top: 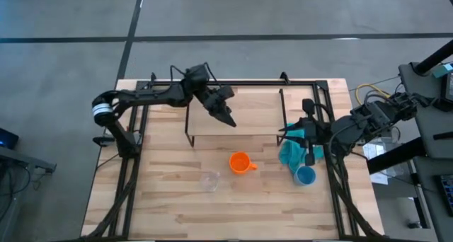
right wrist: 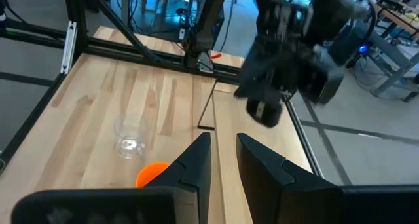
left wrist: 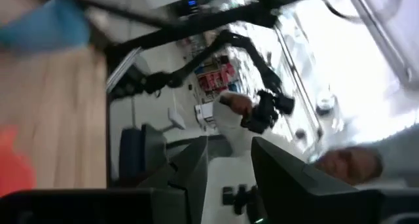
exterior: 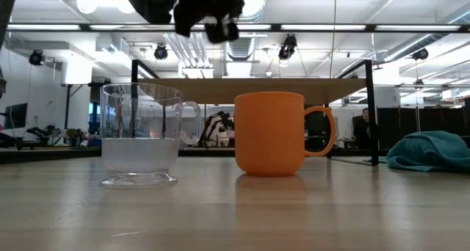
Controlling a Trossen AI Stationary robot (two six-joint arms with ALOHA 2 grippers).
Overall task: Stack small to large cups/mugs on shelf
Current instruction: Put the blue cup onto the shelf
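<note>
The orange mug [top: 241,162] stands on the table, its handle toward the right edge. The clear glass [top: 209,180] stands to its near left. The light blue cup [top: 305,175] sits at the near edge of the teal cloth. All three are off the shelf [top: 248,122], a light-wood board on black wire legs. My left gripper [top: 228,117] hovers over the shelf, fingers narrowly parted, holding nothing. My right gripper [top: 289,133] waits at the shelf's right end, above the cloth, with a narrow gap and nothing in it. The low view shows the glass [exterior: 139,137] and the mug [exterior: 275,133]; the blue cup is hidden there.
The teal cloth [top: 294,151] lies bunched between the shelf's right leg and the blue cup. Black frame rails [top: 131,171] run along the table's left and right sides. Bare wood lies near the mug and glass. A person shows beyond the table in the left wrist view.
</note>
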